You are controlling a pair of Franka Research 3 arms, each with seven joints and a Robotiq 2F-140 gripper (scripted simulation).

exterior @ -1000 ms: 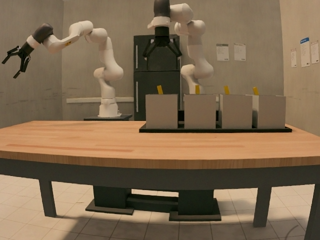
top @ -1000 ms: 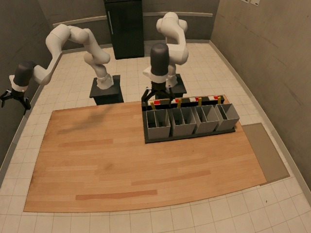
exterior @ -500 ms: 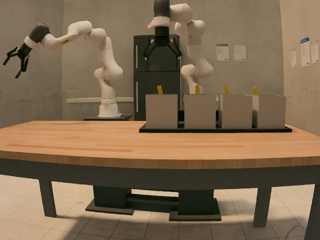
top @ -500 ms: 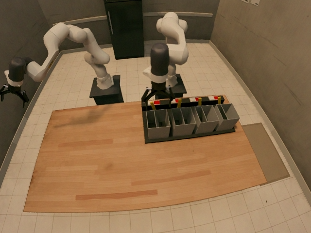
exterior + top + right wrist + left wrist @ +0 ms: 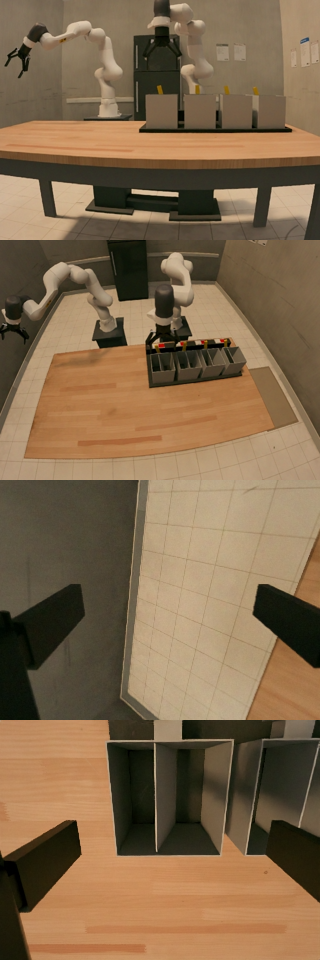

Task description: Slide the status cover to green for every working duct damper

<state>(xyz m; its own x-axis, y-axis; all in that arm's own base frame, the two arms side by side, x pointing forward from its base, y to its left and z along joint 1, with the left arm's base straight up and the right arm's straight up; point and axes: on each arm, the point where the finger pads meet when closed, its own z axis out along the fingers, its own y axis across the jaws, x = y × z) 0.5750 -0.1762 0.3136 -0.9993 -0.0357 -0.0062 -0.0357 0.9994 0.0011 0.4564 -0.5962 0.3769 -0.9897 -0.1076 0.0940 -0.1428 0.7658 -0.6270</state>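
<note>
Below the fully spread, empty fingers of the black left gripper [image 5: 162, 346] [image 5: 162, 67] [image 5: 175, 837], grey, open-topped box-shaped dampers [image 5: 163, 376] [image 5: 161, 111] [image 5: 216, 795] are left untouched, presumably awaiting testing; the black right gripper [image 5: 14, 341] [image 5: 12, 71] [image 5: 169, 599], wide-open and empty, is held aside, likely for clearance.

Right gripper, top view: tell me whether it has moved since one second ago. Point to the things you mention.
Yes: the right gripper [image 5: 14, 340] [image 5: 12, 71] [image 5: 169, 599] has shifted up the picture, slightly farther from the wooden table [image 5: 129, 405] [image 5: 155, 142] [image 5: 150, 885] [image 5: 295, 680].
</note>
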